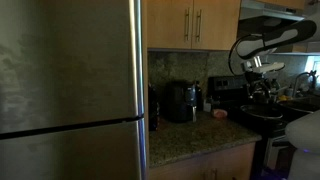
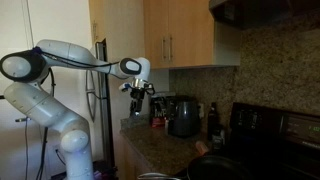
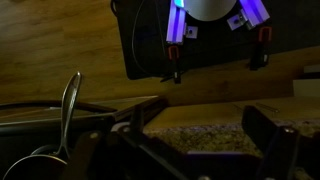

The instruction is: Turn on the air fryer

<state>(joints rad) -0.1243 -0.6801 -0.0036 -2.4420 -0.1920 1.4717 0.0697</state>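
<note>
The air fryer (image 1: 181, 101) is a squat black box that stands on the granite counter against the backsplash; it shows in both exterior views (image 2: 184, 116). My gripper (image 1: 262, 88) hangs in the air in front of the counter, apart from the air fryer, and it also shows in an exterior view (image 2: 140, 97). In the wrist view my gripper (image 3: 195, 140) is open, with only speckled granite between its dark fingers. A dark panel (image 3: 150, 45) with a blue-white glow fills the top of the wrist view; I cannot tell what it is.
A steel fridge (image 1: 70, 90) fills one side. A black range (image 2: 270, 130) with a dark pan (image 1: 262, 116) stands beside the counter (image 1: 190, 140). Wooden cabinets (image 2: 185, 35) hang above. A narrow dark object (image 1: 154, 108) stands by the fryer. A pan with a steel handle shows in the wrist view.
</note>
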